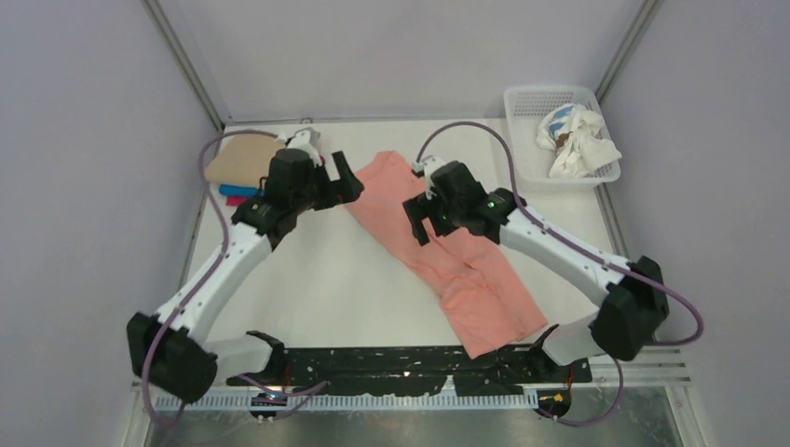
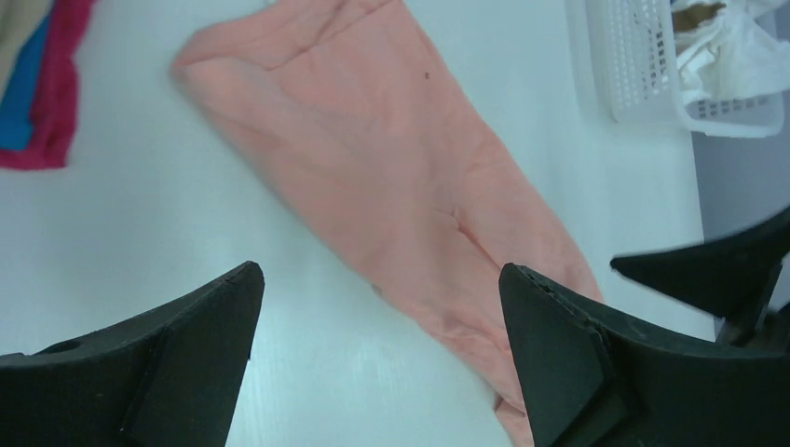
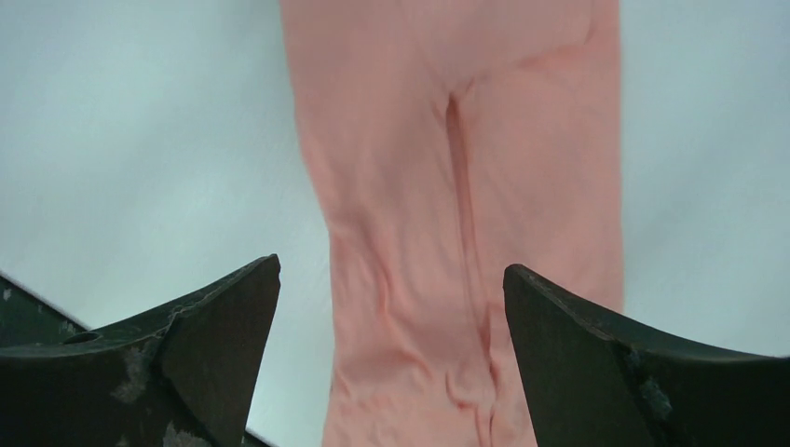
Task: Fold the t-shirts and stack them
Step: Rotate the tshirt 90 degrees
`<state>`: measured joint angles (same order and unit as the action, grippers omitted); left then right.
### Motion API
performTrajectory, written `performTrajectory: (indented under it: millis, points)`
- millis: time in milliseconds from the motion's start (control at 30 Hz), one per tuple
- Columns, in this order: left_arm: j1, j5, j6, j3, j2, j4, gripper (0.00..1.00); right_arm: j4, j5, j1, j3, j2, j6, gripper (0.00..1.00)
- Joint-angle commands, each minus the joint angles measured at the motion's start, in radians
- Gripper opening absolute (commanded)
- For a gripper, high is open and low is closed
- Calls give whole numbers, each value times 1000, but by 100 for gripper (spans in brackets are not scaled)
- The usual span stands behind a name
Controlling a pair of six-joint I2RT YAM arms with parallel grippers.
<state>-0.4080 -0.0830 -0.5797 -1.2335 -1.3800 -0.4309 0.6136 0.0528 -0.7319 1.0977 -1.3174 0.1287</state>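
Left gripper (image 2: 377,279) and right gripper (image 3: 391,265) hover with jaws spread, holding nothing. Soft salmon-pink cloth t-shirt (image 1: 438,251), folded lengthwise, lies diagonally from far centre to near-right edge. Limp, light; I would pinch its end corners.

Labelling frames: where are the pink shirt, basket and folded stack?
pink shirt (image 1: 461,275), top view, middle of cloth.
basket (image 1: 531,102), top view, bare far corner.
folded stack (image 1: 238,158), top view, tan top shirt.
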Motion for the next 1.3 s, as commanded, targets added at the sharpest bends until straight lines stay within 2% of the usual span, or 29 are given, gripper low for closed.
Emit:
performTrajectory:
  millis: [0, 100, 167, 267, 300, 400, 500, 700, 867, 1000, 1133, 1267]
  points:
    - [4, 290, -43, 322, 250, 105, 100, -52, -6, 52, 294, -280, -157, 95]
    - [4, 302, -57, 475, 386, 107, 99, 36, -60, 48, 563, -530, -324, 95]
    - [5, 285, -60, 555, 449, 120, 99, 58, -105, 49, 665, -655, -399, 95]
    - [5, 255, -54, 639, 510, 135, 100, 131, -80, 49, 816, -848, -427, 95]
    - [5, 236, -51, 663, 522, 142, 100, 158, -77, 50, 908, -884, -412, 95]
    - [5, 194, -45, 693, 534, 168, 100, 234, -138, 63, 1045, -1020, -342, 95]
    - [5, 176, -43, 702, 511, 199, 100, 208, -237, 74, 1053, -1073, -225, 95]
    - [4, 156, -36, 657, 413, 214, 100, 217, -279, 130, 1152, -1193, 8, 95]
    - [5, 162, -29, 614, 334, 201, 100, 214, -304, 251, 1211, -1226, 190, 95]
    - [5, 168, -24, 576, 273, 188, 100, 241, -313, 335, 1281, -1266, 249, 95]
    - [5, 159, -11, 532, 219, 185, 100, 170, -352, 409, 1303, -1290, 348, 95]
    - [5, 142, -7, 499, 170, 189, 100, 12, -387, 458, 1315, -1311, 476, 95]
